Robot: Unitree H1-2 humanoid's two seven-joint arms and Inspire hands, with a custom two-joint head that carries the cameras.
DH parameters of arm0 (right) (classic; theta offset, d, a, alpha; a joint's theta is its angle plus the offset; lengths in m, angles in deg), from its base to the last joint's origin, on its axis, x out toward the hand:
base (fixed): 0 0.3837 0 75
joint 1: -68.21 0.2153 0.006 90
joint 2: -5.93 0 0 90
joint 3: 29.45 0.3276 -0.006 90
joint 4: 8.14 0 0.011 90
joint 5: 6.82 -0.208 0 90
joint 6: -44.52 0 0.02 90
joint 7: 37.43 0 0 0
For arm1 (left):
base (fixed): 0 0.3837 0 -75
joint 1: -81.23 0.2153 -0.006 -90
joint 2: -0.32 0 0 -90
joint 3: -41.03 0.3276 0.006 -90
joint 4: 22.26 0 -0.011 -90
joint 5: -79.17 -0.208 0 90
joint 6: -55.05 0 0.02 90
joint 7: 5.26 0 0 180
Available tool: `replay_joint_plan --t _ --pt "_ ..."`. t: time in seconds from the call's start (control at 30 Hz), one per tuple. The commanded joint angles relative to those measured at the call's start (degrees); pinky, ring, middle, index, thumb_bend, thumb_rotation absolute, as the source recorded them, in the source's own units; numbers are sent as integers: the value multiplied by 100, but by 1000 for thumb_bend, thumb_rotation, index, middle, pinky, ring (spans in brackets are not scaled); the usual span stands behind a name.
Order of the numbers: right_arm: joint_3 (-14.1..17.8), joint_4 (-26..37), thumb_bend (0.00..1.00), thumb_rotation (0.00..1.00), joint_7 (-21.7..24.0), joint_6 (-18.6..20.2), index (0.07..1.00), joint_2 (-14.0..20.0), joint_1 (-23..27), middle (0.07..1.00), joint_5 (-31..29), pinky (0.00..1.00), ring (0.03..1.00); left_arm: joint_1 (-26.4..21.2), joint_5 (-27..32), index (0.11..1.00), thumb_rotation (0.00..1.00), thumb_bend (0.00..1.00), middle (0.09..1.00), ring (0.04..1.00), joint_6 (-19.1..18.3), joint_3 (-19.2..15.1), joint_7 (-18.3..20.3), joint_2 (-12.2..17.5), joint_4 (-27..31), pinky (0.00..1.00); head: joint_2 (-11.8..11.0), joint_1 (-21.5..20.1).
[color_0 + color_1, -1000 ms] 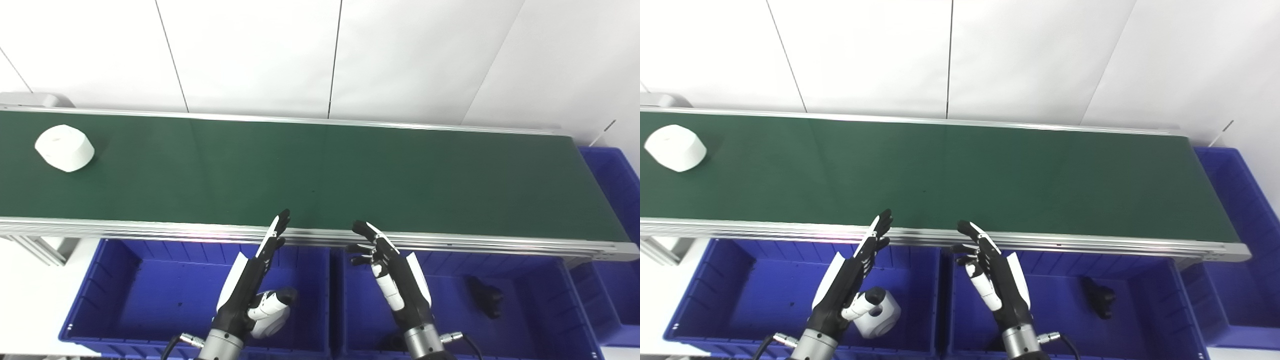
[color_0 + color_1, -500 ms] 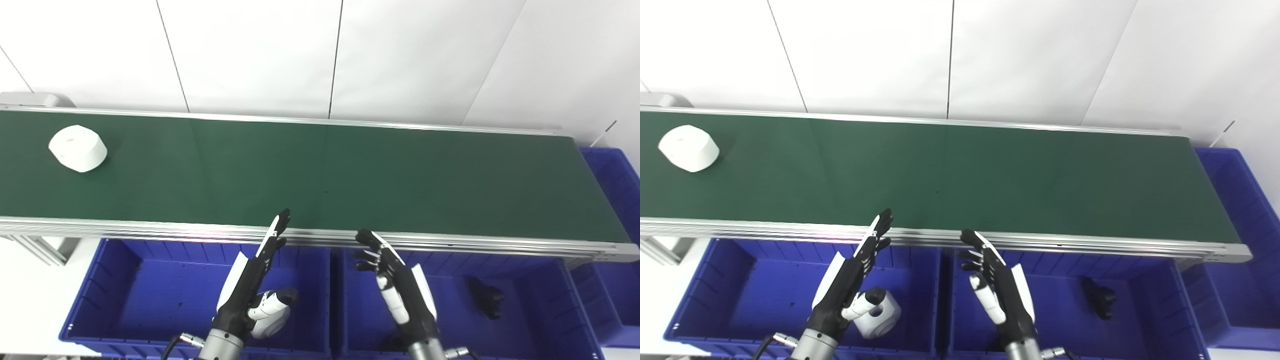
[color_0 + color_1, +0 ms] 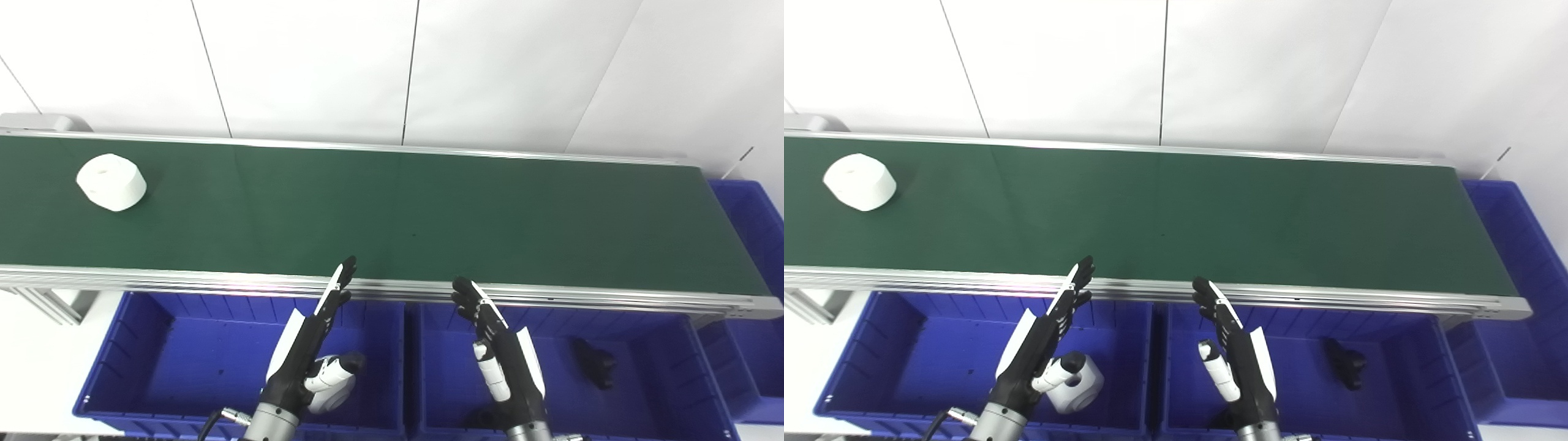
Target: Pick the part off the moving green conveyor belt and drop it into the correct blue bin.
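Presently, left hand: the black-and-white left hand (image 3: 309, 334) holds nothing, fingers straight and apart, tips raised just at the near rail of the belt, above the left bin.
Right hand: the black-and-white right hand (image 3: 502, 355) is likewise empty and spread, poised over the middle bin, a little short of the near rail.
Bins: the left blue plastic bin (image 3: 153, 361) already holds a white rounded part (image 3: 1075, 383); the middle blue plastic bin (image 3: 649, 373) holds a small black part (image 3: 594, 362).
Task part: the white squat cylindrical part (image 3: 111, 182) lies toward the far left end of the long green conveyor belt (image 3: 429, 214), well apart from both hands.
Risk, timing: reaching too late, the part could ride past the hand.
Risk, grip: smooth round sides may slip or roll from a loose closing.
Risk, sorting: white likely belongs in the left bin; dropping it in the middle one would missort.
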Motion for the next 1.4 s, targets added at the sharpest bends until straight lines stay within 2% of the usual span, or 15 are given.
replay_joint_plan --t 0.0,0.27,0.43,0.53,0.67,0.77,0.93,0.97,1.0,1.03,1.07,1.2,1.23,1.27,1.37 --pt "-13 167 807 1000 -21 -236 901 -52 8 907 -24 892 897 -51 -5 1000 948 887 1000 1000 172 14 -72 -38 104 943 -14 21" --pt "14 28 816 1000 -32 -310 899 4 35 905 28 924 906 -29 -20 1000 946 891 1000 999 268 56 -120 -81 -53 935 -238 207" --pt "22 -148 805 1000 5 -525 901 76 75 909 -45 915 908 -23 -62 1000 943 908 999 995 327 99 -200 -120 -196 932 -439 331" --pt "36 -287 810 1000 -8 -733 906 127 113 915 -55 917 916 -61 -79 1000 944 897 997 999 544 107 -286 -110 -355 936 -516 357" --pt "197 -419 821 1000 -163 -969 924 172 200 925 13 942 932 -94 61 1000 938 886 1000 1000 601 -73 -397 -109 -363 951 -582 377" --pt "337 -509 837 1000 -202 -1024 924 158 272 922 -127 916 924 -111 113 1000 960 904 1000 1000 567 -282 -499 -98 -298 973 -615 383" --pt "389 -636 854 1000 -207 -1071 905 153 338 915 -129 879 904 -138 74 1000 955 917 995 1000 608 -394 -544 -109 -363 932 -682 426" --pt "381 -687 855 1000 -216 -1084 904 159 350 915 -123 877 903 -144 74 1000 955 917 996 1000 639 -397 -550 -107 -413 930 -800 498" --pt "375 -725 856 1000 -223 -1095 905 164 359 913 -122 876 901 -150 72 1000 956 916 997 1000 665 -400 -556 -105 -450 938 -800 498" --pt "366 -786 857 1000 -233 -1105 905 169 370 913 -133 877 901 -155 76 1000 954 917 998 1000 711 -398 -569 -109 -521 946 -961 585" --pt "360 -826 859 1000 -241 -1110 905 174 377 914 -142 878 900 -159 78 1000 951 919 999 1000 743 -397 -578 -112 -569 951 -961 585" --pt "292 -1126 851 1000 -246 -1116 914 261 455 922 -248 895 907 -228 51 1000 928 925 992 993 1029 -391 -637 -132 -1003 937 -1503 863" --pt "278 -1191 854 1000 -261 -1116 914 276 476 921 -267 897 908 -245 30 1000 924 926 989 989 1094 -391 -656 -136 -1097 929 -1536 876" --pt "258 -1278 856 1000 -284 -1117 914 304 509 920 -280 899 909 -277 11 1000 922 927 987 987 1193 -385 -684 -139 -1228 925 -1734 972" --pt "203 -1442 839 1000 -325 -1118 914 370 584 919 -338 899 911 -361 4 1000 893 918 982 984 1416 -377 -740 -150 -1522 911 -1883 1037"
